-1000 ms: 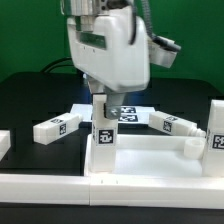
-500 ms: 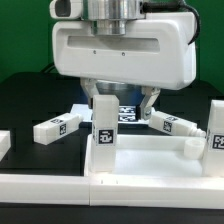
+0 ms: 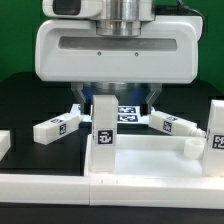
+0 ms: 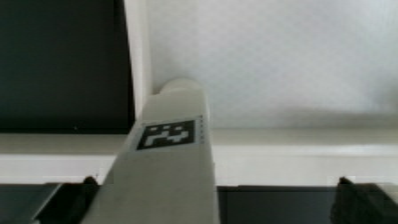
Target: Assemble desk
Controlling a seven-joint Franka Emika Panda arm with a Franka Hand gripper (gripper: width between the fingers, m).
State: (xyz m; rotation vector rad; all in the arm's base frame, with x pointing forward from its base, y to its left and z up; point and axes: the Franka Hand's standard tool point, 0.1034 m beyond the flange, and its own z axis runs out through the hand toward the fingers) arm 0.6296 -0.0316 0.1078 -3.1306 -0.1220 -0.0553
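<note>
Gripper [image 4: 219, 200] jaws apart, either side of upright leg [image 3: 103, 135], not touching; leg stands on rimmed desk panel [image 3: 150, 160].

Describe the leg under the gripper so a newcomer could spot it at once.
Start at the large flat white plastic desk panel with raised rim across the exterior view's front. At its front-left corner, between the white two-finger gripper's open jaws, is a small white square-section leg. It stands upright, whereas the tagged legs nearest it lie flat on the black table.
</note>
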